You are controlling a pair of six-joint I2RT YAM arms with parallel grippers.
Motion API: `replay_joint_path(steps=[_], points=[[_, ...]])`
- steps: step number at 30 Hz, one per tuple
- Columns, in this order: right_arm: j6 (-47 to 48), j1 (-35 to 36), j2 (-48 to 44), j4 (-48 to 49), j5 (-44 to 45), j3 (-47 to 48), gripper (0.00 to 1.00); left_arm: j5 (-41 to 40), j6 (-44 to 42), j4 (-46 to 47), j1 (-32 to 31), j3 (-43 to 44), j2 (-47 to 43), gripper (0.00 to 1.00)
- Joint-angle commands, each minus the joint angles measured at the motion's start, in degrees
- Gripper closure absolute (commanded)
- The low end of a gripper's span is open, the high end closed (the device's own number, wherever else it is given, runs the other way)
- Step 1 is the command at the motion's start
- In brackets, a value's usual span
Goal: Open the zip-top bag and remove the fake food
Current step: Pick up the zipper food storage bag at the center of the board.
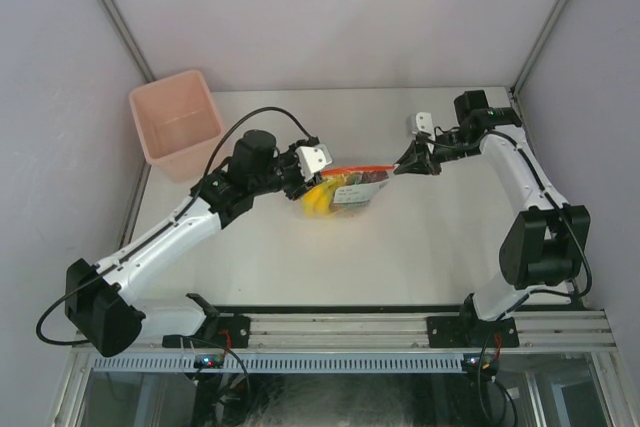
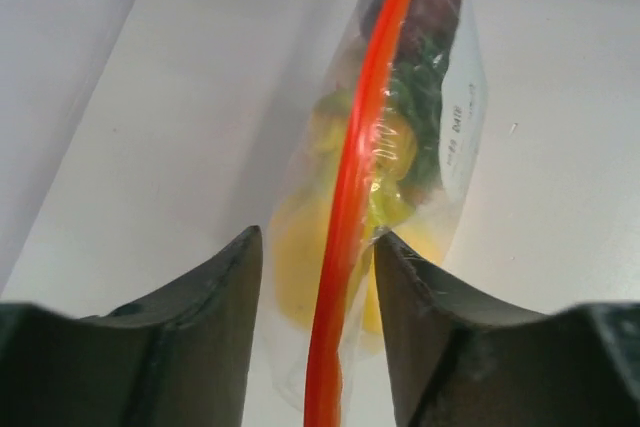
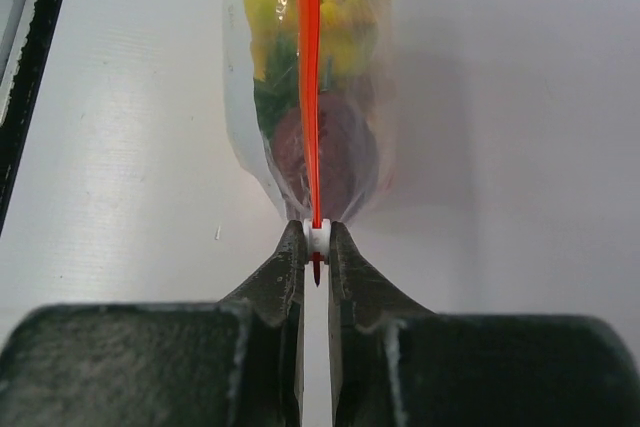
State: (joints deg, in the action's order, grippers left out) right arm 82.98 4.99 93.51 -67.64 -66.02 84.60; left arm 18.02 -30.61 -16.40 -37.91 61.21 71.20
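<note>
Right wrist view only: white slider [image 3: 318, 238] pinched by right gripper [image 3: 317, 245]; left wrist view: left gripper [image 2: 317, 239] spread astride zip-top bag [image 2: 462, 117]; fake food [image 2: 398, 147] blurred inside.

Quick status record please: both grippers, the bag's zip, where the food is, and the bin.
left gripper: open, jaws apart on either side of the red-orange zip strip
right gripper: shut on the white slider at its end of the zip-top bag
zip: looks closed along the length in view
fake food: all inside the bag, none out
bag contact with table: cannot tell
pink bin: far left corner, apart from the bag
</note>
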Motion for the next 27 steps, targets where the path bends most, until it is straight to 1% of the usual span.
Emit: replay_joint_path(steps=[1,2,3,4,7,10,11,14,16,18,21,27], points=[[-3.37,-1.13,-7.46,3.62,-2.68,-3.93,1.00,-2.92,7.48,3.75,-0.11,0.81,-3.23,0.37],[-3.43,-1.24,-8.82,3.70,-3.22,-5.25,1.00,-1.90,9.55,3.79,0.06,0.90,-4.03,0.28],[-3.37,-1.14,-9.73,3.70,-3.31,-6.30,1.00,-0.09,11.31,3.69,0.18,1.20,-4.54,0.24],[-3.31,-0.99,-10.70,3.89,-3.40,-7.62,1.00,2.41,12.64,3.76,0.20,1.52,-4.84,0.23],[-4.29,-0.92,-13.30,5.80,-3.73,-11.31,1.00,10.46,16.66,5.05,0.20,3.14,-4.46,0.21],[-5.32,-1.02,-15.20,7.56,-4.33,-13.36,1.00,15.00,21.40,8.71,-0.01,4.97,-2.18,0.21],[-5.37,-1.08,-15.70,7.68,-4.63,-13.73,1.00,15.69,21.69,9.12,-0.36,5.83,-1.08,0.21],[-5.36,-1.11,-16.87,8.02,-5.46,-14.55,1.00,16.91,20.35,8.15,-1.69,9.51,2.45,0.25],[-5.58,-1.13,-17.35,8.36,-5.90,-15.41,1.00,19.33,18.94,5.82,-3.11,12.70,5.91,0.34],[-5.86,-1.12,-17.48,8.56,-5.88,-15.43,1.00,20.77,16.95,0.18,-4.55,17.37,9.20,0.39],[-6.20,-1.15,-17.36,8.72,-5.80,-15.51,1.00,20.48,15.47,-6.45,-6.60,22.56,13.19,0.43],[-6.42,-1.04,-16.88,8.83,-5.73,-15.52,1.00,17.62,17.87,-6.89,-9.57,22.65,14.89,0.46]])
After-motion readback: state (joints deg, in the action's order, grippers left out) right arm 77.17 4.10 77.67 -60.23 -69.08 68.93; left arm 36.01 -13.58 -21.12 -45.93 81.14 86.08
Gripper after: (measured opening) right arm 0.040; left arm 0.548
